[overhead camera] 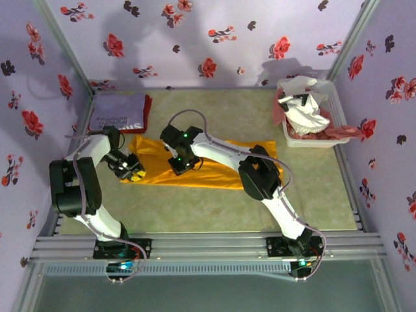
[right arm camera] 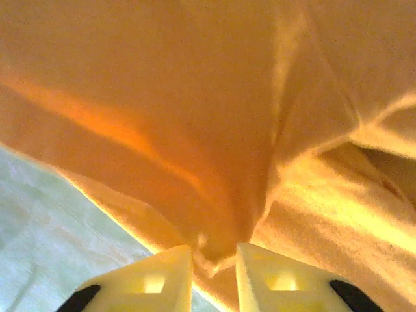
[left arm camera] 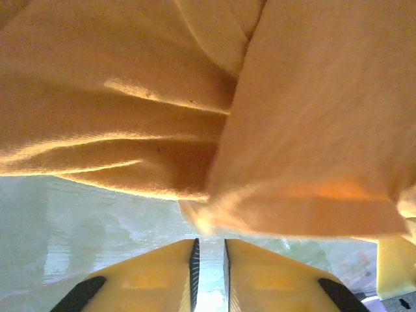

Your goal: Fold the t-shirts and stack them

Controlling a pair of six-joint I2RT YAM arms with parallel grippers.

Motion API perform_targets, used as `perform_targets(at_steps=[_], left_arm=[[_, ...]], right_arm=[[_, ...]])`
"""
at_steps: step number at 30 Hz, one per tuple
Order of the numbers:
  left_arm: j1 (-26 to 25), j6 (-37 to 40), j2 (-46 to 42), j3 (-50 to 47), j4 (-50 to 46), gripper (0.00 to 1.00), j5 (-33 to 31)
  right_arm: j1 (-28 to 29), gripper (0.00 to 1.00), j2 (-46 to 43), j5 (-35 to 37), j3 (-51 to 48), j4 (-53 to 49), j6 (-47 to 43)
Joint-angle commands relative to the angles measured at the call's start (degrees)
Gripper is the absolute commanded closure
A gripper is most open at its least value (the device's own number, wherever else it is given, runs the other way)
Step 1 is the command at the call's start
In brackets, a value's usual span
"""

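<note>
At the right gripper (right arm camera: 214, 252), the tips stood slightly apart with a pucker of the mustard-orange t-shirt (right arm camera: 195, 130) lying loose at them. Creases fanned out from that pucker, but the cloth was not gripped. The left gripper (left arm camera: 211, 242) was parted by a narrow slit with nothing in it. A folded edge of the same shirt hung just beyond its tips, apart from them.

From above, the shirt lay in a long, partly gathered band across the middle of the table (overhead camera: 195, 214). The left gripper was at its left end and the right one further in, over the body.

Handling, as a judgement:
- The cloth was light and limp, and it draped and creased wherever it was lifted.
- It would not hold a shape, and a single pinch would only raise a tent of cloth.
- It was not fragile, and the weave looked likely to grip well.
- The best holds looked like a doubled hem or a seam, at two well-spaced points on one edge, so the fold would carry over flat.

Further out, a lavender t-shirt (overhead camera: 117, 110) lay folded at the back left on a red one (overhead camera: 148, 109). A basket (overhead camera: 311, 144) at the back right held a white shirt (overhead camera: 305, 112) and a pink one (overhead camera: 342, 132), both unfolded.
</note>
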Motion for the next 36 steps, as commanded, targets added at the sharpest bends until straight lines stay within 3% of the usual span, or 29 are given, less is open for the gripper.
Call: perform_targets(at_steps=[1, 3, 8, 13, 21, 29, 36], left_arm=[[0.12, 1.24, -0.26, 0.87, -1.58, 0.72, -0.74], [0.12, 1.93, -1.55, 3.29, -4.25, 0.58, -2.81], [1.46, 1.74, -2.13, 10.81, -4.83, 0.52, -5.18], [1.97, 2.75, 8.58, 21.13, -2.23, 0.54, -1.17], [1.99, 2.35, 21.23, 33.09, 0.53, 0.66, -2.01], [1.79, 1.28, 27.94, 36.22, 2.31, 0.68, -1.84], [1.61, 0.79, 30.86, 35.16, 5.08, 0.67, -2.75]], right_arm=[[0.2, 0.66, -1.07, 1.72, -0.75, -4.7, -0.49], [0.16, 0.59, -3.41, 3.01, -1.76, -5.24, -0.72], [-2.97, 0.56, -8.65, 3.63, -7.32, -1.24, 1.71], [-9.17, 0.56, -11.18, 2.5, -11.94, 4.9, 5.05], [-19.18, 0.55, -10.26, -1.33, -13.38, 10.92, 7.78], [-26.05, 0.55, -6.4, -4.97, -14.38, 13.29, 9.95], [-29.5, 0.54, -6.82, -5.92, -22.73, 18.34, 12.5]])
